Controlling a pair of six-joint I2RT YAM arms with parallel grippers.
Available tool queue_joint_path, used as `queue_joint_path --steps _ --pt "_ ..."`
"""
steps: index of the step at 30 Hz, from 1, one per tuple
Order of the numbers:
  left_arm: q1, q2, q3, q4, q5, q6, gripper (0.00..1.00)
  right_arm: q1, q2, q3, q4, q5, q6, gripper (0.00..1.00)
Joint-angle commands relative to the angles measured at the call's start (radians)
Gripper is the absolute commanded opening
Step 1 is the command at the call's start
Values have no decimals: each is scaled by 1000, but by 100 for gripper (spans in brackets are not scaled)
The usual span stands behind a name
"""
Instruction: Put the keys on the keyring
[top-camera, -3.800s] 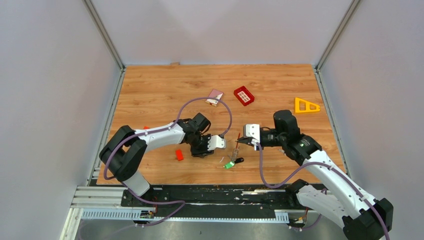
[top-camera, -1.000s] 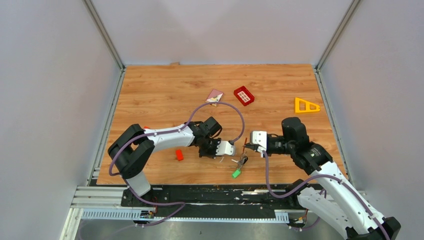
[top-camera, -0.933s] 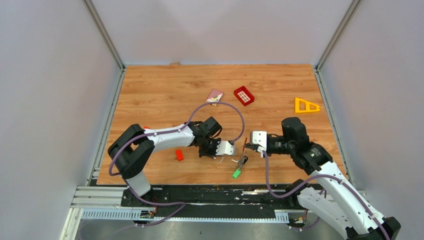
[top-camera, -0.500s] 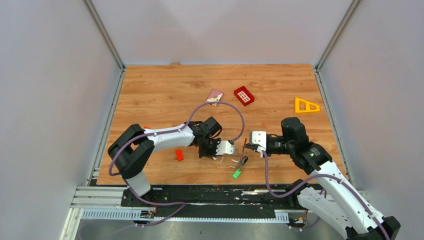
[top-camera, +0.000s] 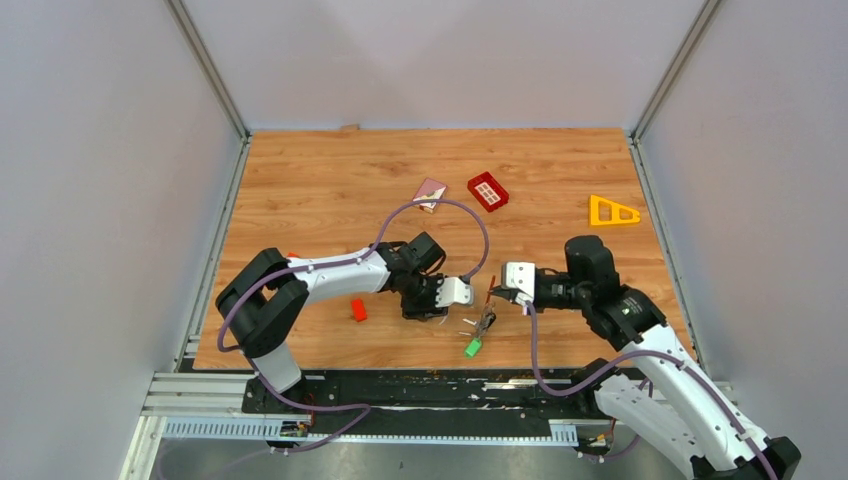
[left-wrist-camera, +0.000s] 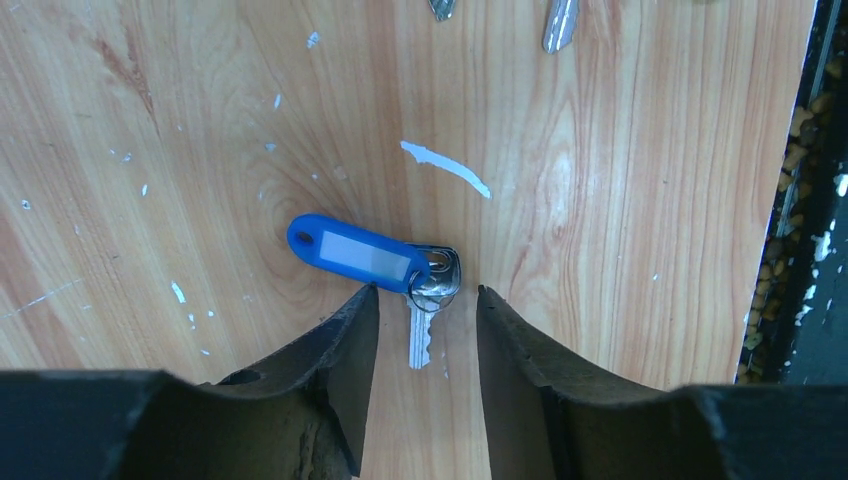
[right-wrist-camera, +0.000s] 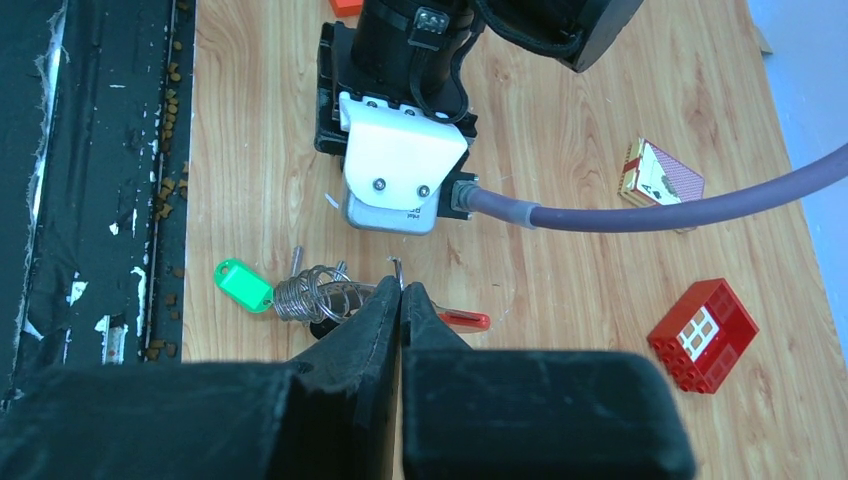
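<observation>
A silver key (left-wrist-camera: 422, 330) with a blue plastic tag (left-wrist-camera: 355, 253) lies flat on the wood. My left gripper (left-wrist-camera: 423, 296) is open just above it, one finger on each side of the key's blade. In the top view the left gripper (top-camera: 432, 303) hides this key. My right gripper (right-wrist-camera: 401, 288) is shut on a thin wire loop of the keyring (right-wrist-camera: 318, 293). A coil of metal rings, a green tag (right-wrist-camera: 243, 283) and a glossy red piece (right-wrist-camera: 465, 320) hang from it onto the table. The bundle also shows in the top view (top-camera: 484, 323).
A small red block (top-camera: 358, 310) lies left of the left gripper. A red gridded tray (top-camera: 488, 191), a small card box (top-camera: 431, 193) and a yellow triangle frame (top-camera: 613, 211) lie farther back. The table's near edge and black rail (right-wrist-camera: 110, 200) are close.
In the last second my left gripper has shifted slightly away from the near edge. Since 3.8 s ago both arms and the key bundle have moved rightward and nearer.
</observation>
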Motion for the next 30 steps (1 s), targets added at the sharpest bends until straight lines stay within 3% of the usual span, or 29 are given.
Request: queue_joint_path --steps 1,7,21,30 --pt "-13 -10 -1 47 24 -49 46 -18 -25 17 13 -7 -13 0" --pt "-21 0 -11 43 11 -41 39 -26 -51 26 -10 4 -14 0" --pt "-75 19 -26 47 -98 -33 36 -34 -75 15 -16 9 -12 0" --pt "-76 6 -11 45 -89 -45 16 -35 -74 9 -13 9 -12 0"
